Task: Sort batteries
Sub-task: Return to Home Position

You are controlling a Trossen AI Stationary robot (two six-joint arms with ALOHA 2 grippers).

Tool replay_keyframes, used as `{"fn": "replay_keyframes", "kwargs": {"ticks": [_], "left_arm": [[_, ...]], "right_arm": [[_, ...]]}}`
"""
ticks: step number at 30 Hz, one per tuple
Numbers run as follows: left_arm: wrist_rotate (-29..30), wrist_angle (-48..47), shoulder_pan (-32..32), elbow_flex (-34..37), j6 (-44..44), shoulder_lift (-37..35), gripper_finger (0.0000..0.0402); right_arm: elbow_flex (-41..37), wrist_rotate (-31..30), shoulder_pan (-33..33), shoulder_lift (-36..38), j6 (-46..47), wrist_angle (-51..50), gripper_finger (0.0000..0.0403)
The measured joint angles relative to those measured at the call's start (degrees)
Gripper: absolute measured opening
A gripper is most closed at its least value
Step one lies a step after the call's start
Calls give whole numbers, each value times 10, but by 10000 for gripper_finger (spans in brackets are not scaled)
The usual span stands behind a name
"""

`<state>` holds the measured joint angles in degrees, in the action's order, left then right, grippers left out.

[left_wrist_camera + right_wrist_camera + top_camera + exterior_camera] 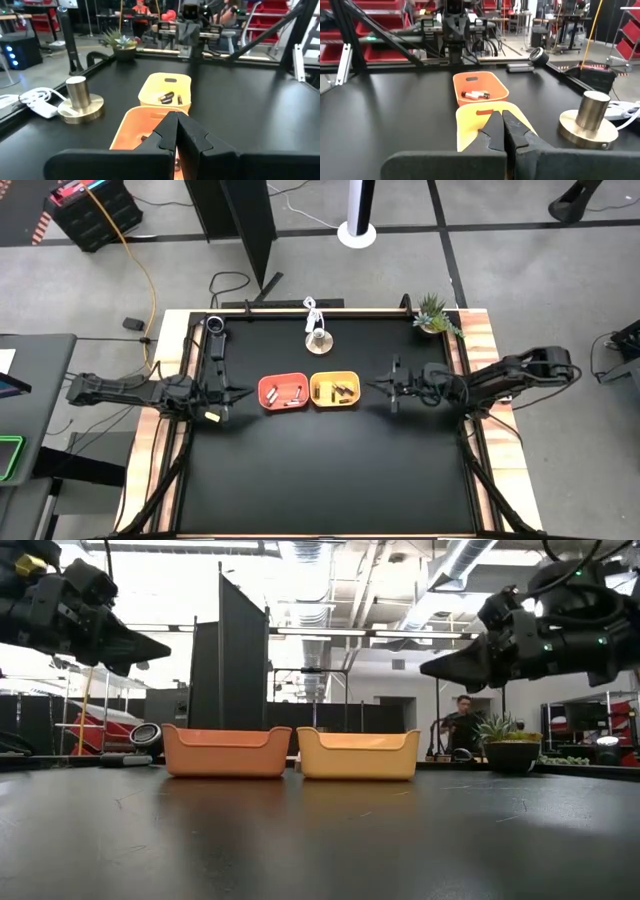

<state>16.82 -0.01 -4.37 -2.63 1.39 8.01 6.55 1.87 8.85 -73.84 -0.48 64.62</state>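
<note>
An orange tray [283,392] and a yellow tray [335,389] stand side by side mid-table. Silvery-white batteries [476,94] lie in the orange tray, and dark brownish batteries [167,96] lie in the yellow one. My left gripper [236,392] hovers just left of the orange tray, shut and empty; the low view shows it [160,643] well above the table. My right gripper [377,387] hovers just right of the yellow tray, also shut and empty, raised [428,667] to a similar height. In each wrist view the fingers [176,132] [501,131] point at the trays.
A round metal object [319,340] with a white cable sits behind the trays near the far edge. A potted plant [434,315] stands at the far right corner and a dark round device [214,326] at the far left. A person [462,720] is in the room beyond.
</note>
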Motion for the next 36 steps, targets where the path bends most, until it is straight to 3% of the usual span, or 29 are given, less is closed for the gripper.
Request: {"fn": "replay_keyframes", "kwargs": {"ticks": [6,16,24,36], "left_arm": [[-2,-3,1,0,-1,0,1],[-3,-6,1,1,-7,0,1],[-3,-10,1,1,-11,0,1],[-3,-12,1,1,-18,0,0]], "right_arm": [[-62,45,49,-2,7,97,0],[-62,90,70,44,35,58,0],[-62,88,70,214,32,-161,0],[-62,40,70,453,-14,-394,0]]}}
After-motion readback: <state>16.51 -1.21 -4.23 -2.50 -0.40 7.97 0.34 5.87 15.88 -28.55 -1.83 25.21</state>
